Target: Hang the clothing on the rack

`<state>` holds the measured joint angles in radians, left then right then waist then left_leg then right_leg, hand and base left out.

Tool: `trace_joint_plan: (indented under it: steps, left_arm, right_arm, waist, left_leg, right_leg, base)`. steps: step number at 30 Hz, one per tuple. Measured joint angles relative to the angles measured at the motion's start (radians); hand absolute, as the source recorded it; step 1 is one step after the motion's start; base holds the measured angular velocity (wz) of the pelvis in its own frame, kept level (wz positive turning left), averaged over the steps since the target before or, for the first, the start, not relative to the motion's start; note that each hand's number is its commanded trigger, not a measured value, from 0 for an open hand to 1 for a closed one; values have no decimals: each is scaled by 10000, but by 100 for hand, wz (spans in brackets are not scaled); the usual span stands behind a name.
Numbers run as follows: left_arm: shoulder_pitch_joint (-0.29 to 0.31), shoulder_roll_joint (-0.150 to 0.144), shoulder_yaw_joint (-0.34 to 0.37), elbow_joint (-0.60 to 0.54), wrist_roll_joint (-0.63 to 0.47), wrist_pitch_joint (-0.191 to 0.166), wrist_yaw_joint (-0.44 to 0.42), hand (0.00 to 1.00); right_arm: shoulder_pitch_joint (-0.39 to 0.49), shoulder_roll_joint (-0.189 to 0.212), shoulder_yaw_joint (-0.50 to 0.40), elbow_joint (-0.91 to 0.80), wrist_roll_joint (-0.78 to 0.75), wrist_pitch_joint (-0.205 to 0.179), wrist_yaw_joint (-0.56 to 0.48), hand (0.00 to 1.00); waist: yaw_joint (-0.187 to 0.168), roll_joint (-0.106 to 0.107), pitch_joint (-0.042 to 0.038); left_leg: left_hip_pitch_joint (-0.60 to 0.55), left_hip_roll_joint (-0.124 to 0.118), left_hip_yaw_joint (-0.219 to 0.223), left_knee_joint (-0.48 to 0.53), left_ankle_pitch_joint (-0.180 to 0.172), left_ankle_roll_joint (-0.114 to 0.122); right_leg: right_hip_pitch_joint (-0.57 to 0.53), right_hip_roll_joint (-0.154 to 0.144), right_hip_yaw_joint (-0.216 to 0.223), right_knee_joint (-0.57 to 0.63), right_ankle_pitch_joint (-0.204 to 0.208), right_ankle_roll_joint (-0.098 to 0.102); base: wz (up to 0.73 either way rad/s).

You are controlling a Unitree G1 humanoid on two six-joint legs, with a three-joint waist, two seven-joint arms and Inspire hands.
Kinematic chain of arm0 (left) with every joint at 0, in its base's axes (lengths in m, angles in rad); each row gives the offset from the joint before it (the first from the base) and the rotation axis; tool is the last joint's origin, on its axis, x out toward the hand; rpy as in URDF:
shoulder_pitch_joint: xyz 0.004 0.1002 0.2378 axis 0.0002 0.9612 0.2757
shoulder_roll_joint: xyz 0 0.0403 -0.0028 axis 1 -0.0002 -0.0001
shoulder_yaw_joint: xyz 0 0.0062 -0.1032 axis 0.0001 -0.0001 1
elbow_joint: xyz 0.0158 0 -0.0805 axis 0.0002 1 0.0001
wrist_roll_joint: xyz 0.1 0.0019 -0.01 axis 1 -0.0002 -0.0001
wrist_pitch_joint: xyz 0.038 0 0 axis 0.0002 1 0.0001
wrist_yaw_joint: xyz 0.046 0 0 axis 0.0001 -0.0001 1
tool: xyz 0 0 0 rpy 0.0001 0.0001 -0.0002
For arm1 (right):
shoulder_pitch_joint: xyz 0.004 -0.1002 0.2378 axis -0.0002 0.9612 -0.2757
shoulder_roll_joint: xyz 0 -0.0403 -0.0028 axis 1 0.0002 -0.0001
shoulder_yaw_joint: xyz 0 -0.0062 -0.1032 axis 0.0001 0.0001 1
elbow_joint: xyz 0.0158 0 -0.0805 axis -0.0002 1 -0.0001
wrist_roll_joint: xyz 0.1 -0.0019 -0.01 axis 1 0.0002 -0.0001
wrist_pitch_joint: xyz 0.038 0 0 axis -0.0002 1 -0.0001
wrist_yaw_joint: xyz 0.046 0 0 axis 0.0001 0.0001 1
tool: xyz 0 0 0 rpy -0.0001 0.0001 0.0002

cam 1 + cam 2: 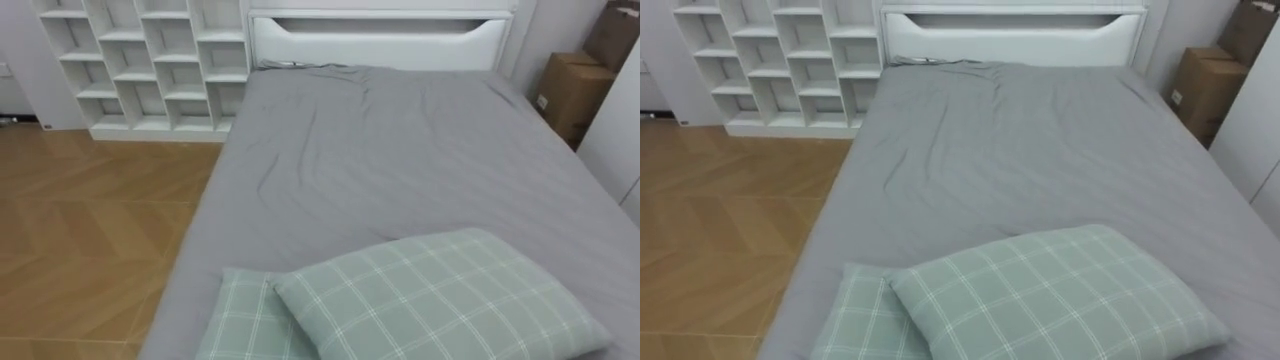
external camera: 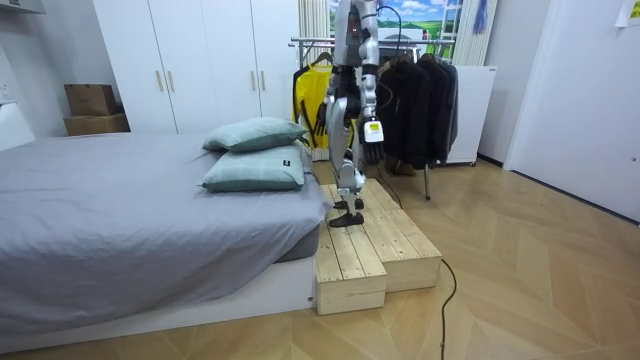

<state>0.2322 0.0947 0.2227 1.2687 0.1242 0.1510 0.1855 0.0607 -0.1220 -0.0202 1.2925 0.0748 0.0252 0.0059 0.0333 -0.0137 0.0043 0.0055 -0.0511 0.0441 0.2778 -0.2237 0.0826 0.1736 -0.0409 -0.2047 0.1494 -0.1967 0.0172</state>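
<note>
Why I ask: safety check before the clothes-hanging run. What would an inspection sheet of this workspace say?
Surface: bed with a grey sheet, lightly wrinkled, with no clothes lying on it.
Job's things: clothes rack behind the robot, carrying dark clothes and a yellow garment.
Clutter: two checked pillows stacked at the bed's near end; cardboard boxes beside the bed.
Hands: left hand hangs at the robot's side, with no garment seen in it.
Cables: a black cable lies on the floor beside the wooden platform.
Surroundings: the robot stands on a wooden platform at the pillow end; white shelf unit; white wardrobes; wood floor.
</note>
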Motion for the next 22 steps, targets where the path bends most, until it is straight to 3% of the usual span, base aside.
trace_joint_plan:
  steps: [6, 22]
  left_arm:
    - [-36, -7, -404, -19, 23, 32, 2, 0]
    - [-311, -1, -475, -45, 388, 21, 317, 0]
  right_arm:
    - [29, -5, 4, -1, 184, 29, 32, 0]
    - [72, -27, 299, -44, 375, -54, -103, 0]
  waist:
    - [-39, -31, -8]
    - [-71, -18, -26]
  left_leg:
    - [-141, -69, -103, 143, 5, -4]
    - [-271, -123, -237, 145, 5, -1]
  right_leg:
    - [-11, -20, -25, -177, -66, 8]
    - [-18, -40, -155, -152, -108, 46]
  base:
    - [6]
    - [3]
